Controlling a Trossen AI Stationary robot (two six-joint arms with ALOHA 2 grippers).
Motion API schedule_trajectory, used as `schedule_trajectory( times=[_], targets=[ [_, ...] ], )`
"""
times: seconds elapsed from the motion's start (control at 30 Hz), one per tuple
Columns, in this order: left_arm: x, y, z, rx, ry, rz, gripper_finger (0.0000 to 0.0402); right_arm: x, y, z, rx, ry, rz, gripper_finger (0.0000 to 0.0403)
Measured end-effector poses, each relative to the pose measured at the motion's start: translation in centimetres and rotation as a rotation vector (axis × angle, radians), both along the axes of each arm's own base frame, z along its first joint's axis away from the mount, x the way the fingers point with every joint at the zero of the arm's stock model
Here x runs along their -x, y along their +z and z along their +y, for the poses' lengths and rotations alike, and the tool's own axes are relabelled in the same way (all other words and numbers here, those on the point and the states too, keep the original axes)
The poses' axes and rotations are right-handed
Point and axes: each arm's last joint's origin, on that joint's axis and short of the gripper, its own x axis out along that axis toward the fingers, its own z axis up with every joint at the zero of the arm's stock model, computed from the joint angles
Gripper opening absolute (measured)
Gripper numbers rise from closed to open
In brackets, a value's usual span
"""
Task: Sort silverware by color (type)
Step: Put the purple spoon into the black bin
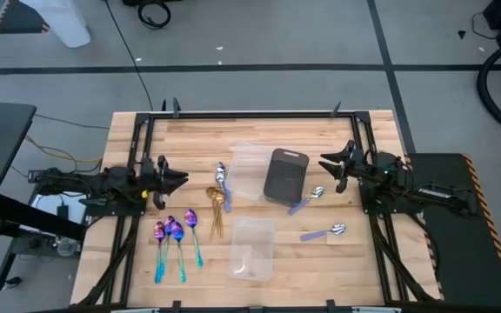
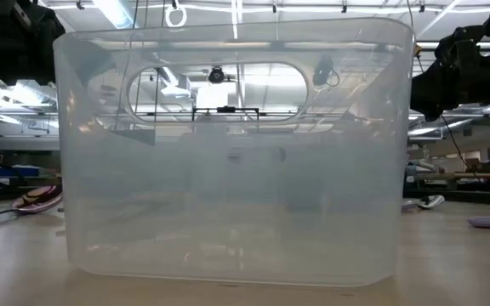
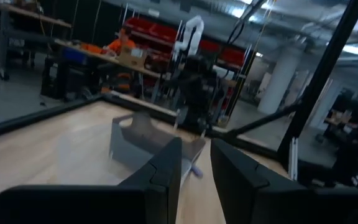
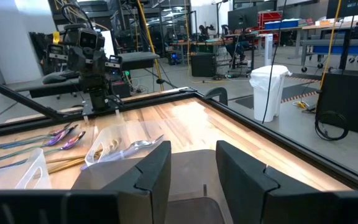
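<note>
A dark grey tray (image 1: pixel 284 175) stands near the middle of the wooden table (image 1: pixel 146 130), and everything is placed here relative to it. Touching its left side is a clear plastic tray (image 1: pixel 244 168), with a second clear tray (image 1: pixel 252 248) below it toward the table's front edge. Three gold spoons (image 1: pixel 217 209) are seen lying to the left of the grey tray, beyond the first clear tray, with two overlapping silver spoons (image 1: pixel 221 176) just above them. Farther left and toward the front, four purple-blue spoons (image 1: pixel 176 235) with teal handles are laid side by side. Two silver spoons with bluish handles lie right of the grey tray: one (image 1: pixel 307 200) just off its lower right corner, another (image 1: pixel 323 232) farther toward the front. The left gripper (image 1: pixel 179 180) is held well left of the grey tray, its fingers (image 3: pixel 166 171) parted by a narrow gap, nothing between them. The right gripper (image 1: pixel 327 165) hovers just right of the tray, fingers (image 4: pixel 156 171) spread, holding nothing.
</note>
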Motion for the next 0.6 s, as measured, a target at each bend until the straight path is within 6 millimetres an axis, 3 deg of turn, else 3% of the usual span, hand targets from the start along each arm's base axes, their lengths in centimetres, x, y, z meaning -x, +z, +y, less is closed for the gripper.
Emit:
schedule_trajectory(
  times=[0.3, 0.6],
  targets=[
    [0.3, 1.4, 0.2, 0.028, 0.062, -0.145, 0.0094, 0.0, 0.6, -0.1, -0.007, -0.019, -0.067, 0.0138],
    [0.8, 1.9, 1.0, 0.015, 0.368, -0.172, 0.0094, 0.2, 1.9, 0.0, -0.167, 0.007, -0.265, 0.0138]
  ],
)
